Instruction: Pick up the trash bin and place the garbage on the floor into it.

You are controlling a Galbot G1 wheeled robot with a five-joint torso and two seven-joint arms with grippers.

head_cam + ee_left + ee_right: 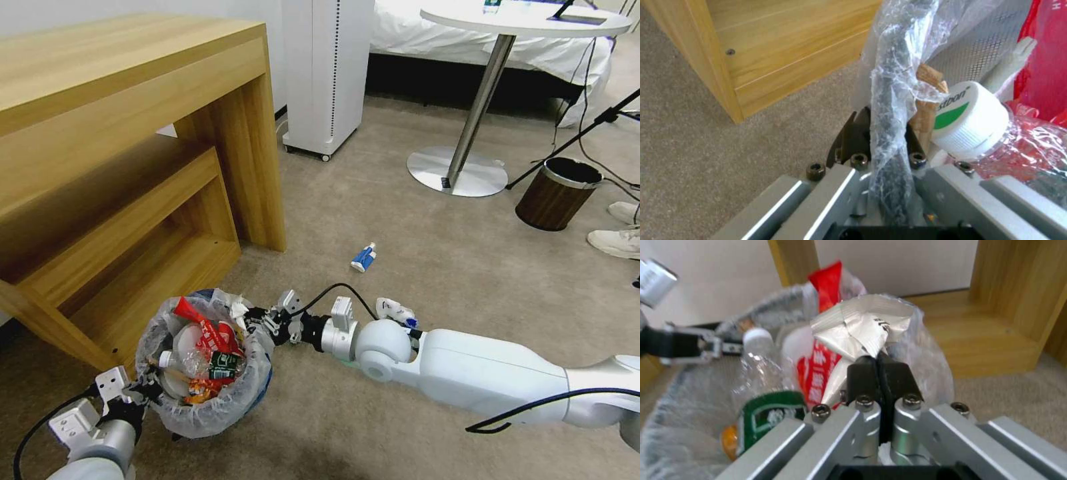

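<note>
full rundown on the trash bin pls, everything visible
The bin is small and round, blue showing under a crinkly translucent whitish bag folded over its rim. It stands on the tan carpet beside the wooden desk, nearly full: red wrappers, a green-labelled bottle. The left hand is clamped on its rim and bag. The right hand sits at the opposite rim, shut on a silvery-white wrapper.

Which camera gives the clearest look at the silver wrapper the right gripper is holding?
The right wrist view: the silver wrapper stands crumpled straight above the right gripper, pinched between shut fingers over the trash bin. The head view shows it as a small whitish scrap at the bin's rim. The left wrist view gives no clear sight of it.
</note>
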